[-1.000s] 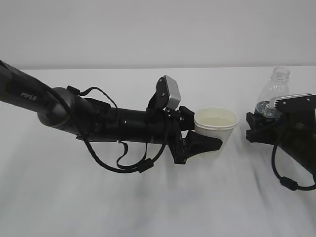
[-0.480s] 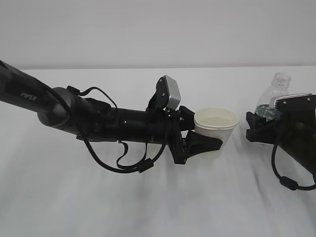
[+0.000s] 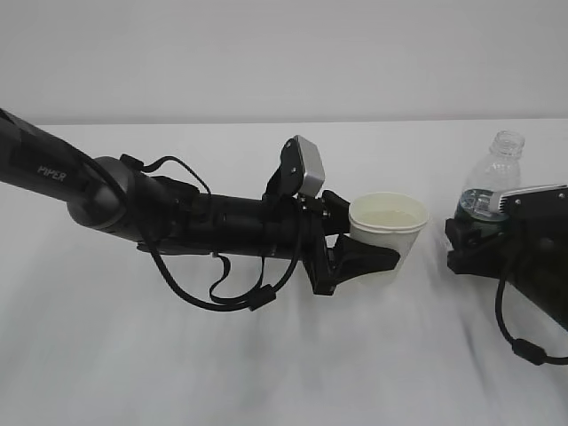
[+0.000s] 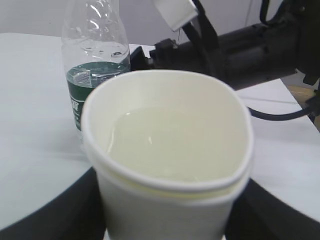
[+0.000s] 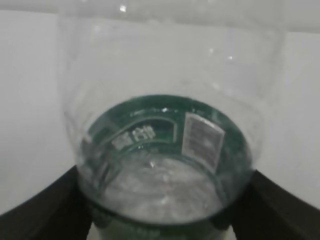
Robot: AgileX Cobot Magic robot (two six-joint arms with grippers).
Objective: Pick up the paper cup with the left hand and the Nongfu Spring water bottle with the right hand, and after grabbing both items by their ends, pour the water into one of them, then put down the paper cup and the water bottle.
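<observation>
My left gripper [image 3: 377, 253] clasps the water-filled paper cup [image 3: 388, 226]. My right gripper [image 3: 470, 240] has just loosened around the now-upright Nongfu Spring water bottle [image 3: 491, 177] on the counter [image 3: 266, 373]: pouring complete, cup awaits setting down.

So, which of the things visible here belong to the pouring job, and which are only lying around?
Belonging to the job:
- off-white tapered paper cup, liquid inside, between the left arm's jaws
- small clear plastic bottle with dark green label band, capless, upright, between the right arm's jaws

Only lying around:
- nothing loose; only the white table itself
</observation>
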